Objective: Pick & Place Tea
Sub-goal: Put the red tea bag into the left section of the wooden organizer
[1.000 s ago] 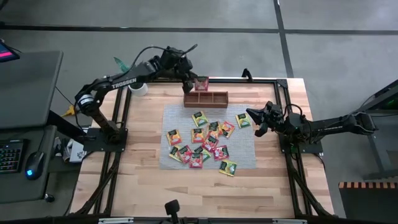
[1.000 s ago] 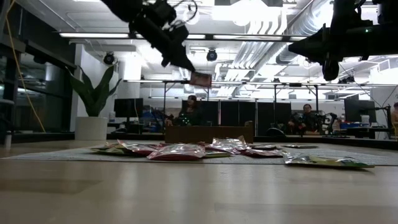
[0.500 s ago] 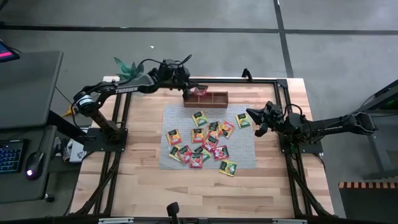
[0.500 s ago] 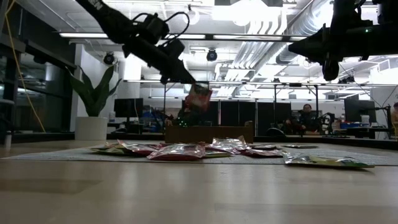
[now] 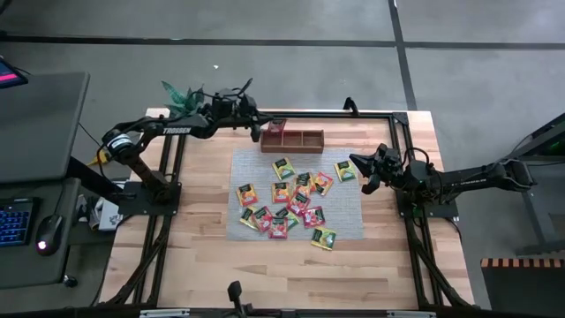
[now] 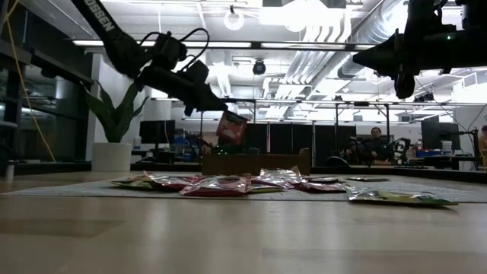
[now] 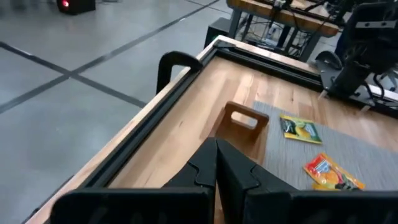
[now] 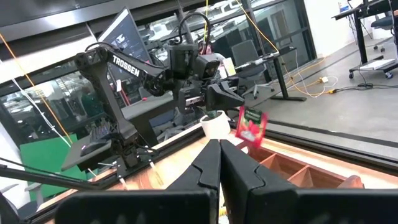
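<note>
My left end effector [image 6: 222, 107], clamped on red sachet [image 6: 231, 127] above tray [image 5: 292, 139]; approx. all others lay on mat [image 5: 353, 225]. Right end effector [image 5: 360, 173] shut, idle.

The word TROSSEN is written in white letters on the left arm [image 5: 168, 128], over at about ten o'clock of the bench. No other words are big enough to read.

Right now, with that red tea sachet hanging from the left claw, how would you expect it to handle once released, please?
The red tea sachet hangs tilted from one edge in the left claw, so it is probably light and slightly floppy. Being thin and flat, it may flutter or land askew rather than drop straight into the wooden tray.
</note>
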Motion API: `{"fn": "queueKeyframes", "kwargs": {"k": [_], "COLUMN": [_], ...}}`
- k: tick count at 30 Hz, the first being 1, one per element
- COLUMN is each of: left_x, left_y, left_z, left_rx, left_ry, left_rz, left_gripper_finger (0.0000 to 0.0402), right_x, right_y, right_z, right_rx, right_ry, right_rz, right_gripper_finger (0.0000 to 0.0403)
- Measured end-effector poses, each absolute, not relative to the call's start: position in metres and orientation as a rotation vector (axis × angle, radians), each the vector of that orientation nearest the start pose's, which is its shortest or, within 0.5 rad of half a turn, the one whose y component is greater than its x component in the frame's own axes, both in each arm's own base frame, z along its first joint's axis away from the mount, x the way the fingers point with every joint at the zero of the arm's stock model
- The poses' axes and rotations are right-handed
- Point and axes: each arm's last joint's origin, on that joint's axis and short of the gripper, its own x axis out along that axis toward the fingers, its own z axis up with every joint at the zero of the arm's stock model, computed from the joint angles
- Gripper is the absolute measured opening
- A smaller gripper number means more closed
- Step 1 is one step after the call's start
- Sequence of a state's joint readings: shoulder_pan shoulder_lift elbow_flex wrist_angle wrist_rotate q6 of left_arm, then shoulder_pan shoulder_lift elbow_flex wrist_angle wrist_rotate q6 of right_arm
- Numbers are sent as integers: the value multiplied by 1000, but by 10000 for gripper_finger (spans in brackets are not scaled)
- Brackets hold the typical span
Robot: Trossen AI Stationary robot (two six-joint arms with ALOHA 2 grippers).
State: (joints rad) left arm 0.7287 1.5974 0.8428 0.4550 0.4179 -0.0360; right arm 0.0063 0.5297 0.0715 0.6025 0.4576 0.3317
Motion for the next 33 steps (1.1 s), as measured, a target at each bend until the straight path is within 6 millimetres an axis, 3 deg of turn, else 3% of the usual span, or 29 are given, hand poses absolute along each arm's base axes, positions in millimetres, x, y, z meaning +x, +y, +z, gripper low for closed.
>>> {"fn": "queueKeyframes", "kwargs": {"k": [11, 33], "left_x": [240, 253], "left_y": [223, 233], "left_z": [200, 167], "left_rx": [-203, -239], "left_ry": [269, 241], "left_rz": [320, 280], "left_gripper_finger": [0, 0], "right_x": [131, 131], "right_y": [-12, -12], "right_z": [196, 196], "right_rx": [359, 359], "right_ry": [-215, -215], "right_rz": [-423, -423], "right_gripper_finger": [1, 1]}}
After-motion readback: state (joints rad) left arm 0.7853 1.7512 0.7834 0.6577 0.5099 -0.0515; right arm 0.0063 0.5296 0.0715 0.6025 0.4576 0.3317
